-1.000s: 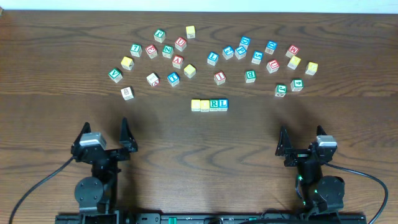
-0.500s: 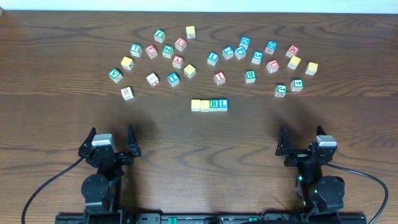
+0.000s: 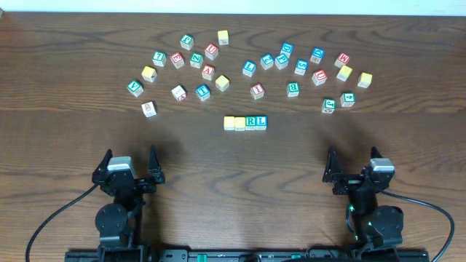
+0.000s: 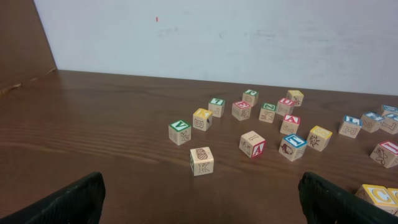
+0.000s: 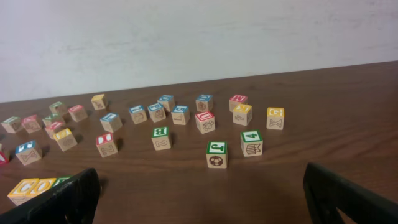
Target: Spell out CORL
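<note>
CORL cubes sit in a touching row on the tabletop. Left gripper and right gripper both spread wide, empty.

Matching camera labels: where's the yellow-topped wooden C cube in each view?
Overhead: yellow-topped wooden C cube, left end of the centre row.
Left wrist: cube at bottom right, partly cropped.
Right wrist: cube at bottom left.
Shared landmark: white wall along the far side.
</note>
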